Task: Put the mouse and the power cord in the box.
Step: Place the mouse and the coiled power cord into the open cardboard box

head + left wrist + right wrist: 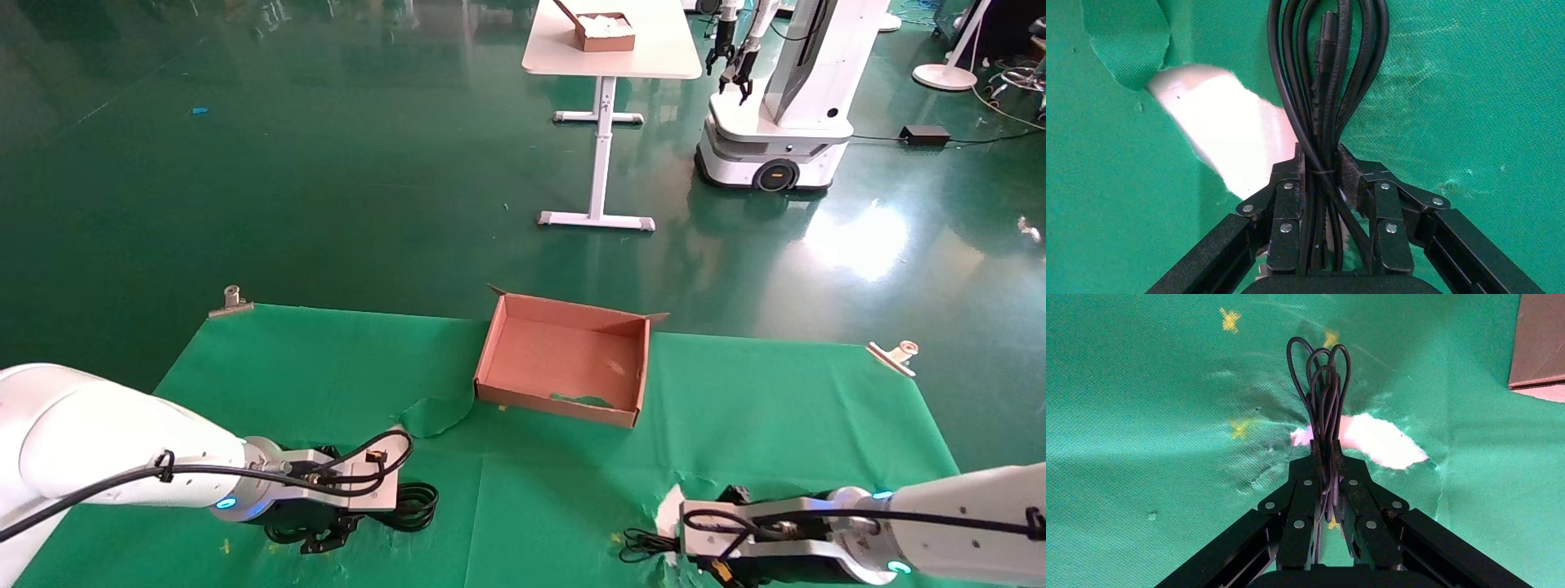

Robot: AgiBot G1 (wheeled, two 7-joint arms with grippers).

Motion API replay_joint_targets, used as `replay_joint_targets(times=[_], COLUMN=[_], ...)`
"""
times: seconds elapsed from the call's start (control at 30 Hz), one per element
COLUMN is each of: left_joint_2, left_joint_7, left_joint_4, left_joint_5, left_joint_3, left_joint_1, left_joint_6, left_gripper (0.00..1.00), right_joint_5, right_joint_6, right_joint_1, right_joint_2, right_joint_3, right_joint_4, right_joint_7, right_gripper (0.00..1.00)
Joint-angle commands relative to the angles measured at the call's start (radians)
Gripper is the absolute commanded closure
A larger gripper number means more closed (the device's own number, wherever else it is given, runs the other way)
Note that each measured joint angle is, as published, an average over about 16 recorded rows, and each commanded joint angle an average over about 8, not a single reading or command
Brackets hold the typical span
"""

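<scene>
Left wrist view: left gripper (1320,168) pinches power cord (1324,73) | right gripper (1326,454) pinches mouse cable (1321,386)

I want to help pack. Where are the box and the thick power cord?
box (564,351): head view, on its bare inside floor.
power cord (1324,92): left wrist view, on the bundled strands beyond the left gripper (1320,166).

The box (564,359) is a shallow brown cardboard tray, open and empty, sitting skewed at the far middle of the green cloth with a torn front edge. The power cord (1324,92), thick black loops bunched together, lies near the left front. The mouse's thin black cable (1321,398) shows only as gathered loops at the right front.
</scene>
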Motion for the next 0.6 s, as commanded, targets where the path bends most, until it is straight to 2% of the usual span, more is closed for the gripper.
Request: replay_joint_targets(times=[0.03,0.4,0.6], left_joint_2=[0.0,-0.001,-0.019], left_joint_7=[0.0,0.001,0.004], left_joint_4=[0.0,-0.004,-0.067], left_joint_5=[0.0,-0.004,-0.065], left_joint_3=[0.0,-0.002,-0.029], left_joint_1=[0.0,-0.002,-0.03], left_joint_6=[0.0,0.002,0.042], left_gripper=[1.0,1.0,1.0], right_joint_5=[0.0,0.002,0.031], right_joint_6=[0.0,0.001,0.008], right_joint_1=[0.0,0.002,0.03], right_joint_2=[0.0,0.002,0.029], right_joint_3=[0.0,0.003,0.035], right_joint_4=[0.0,0.0,0.0], right_joint_7=[0.0,0.001,0.008], right_gripper=[1.0,1.0,1.0])
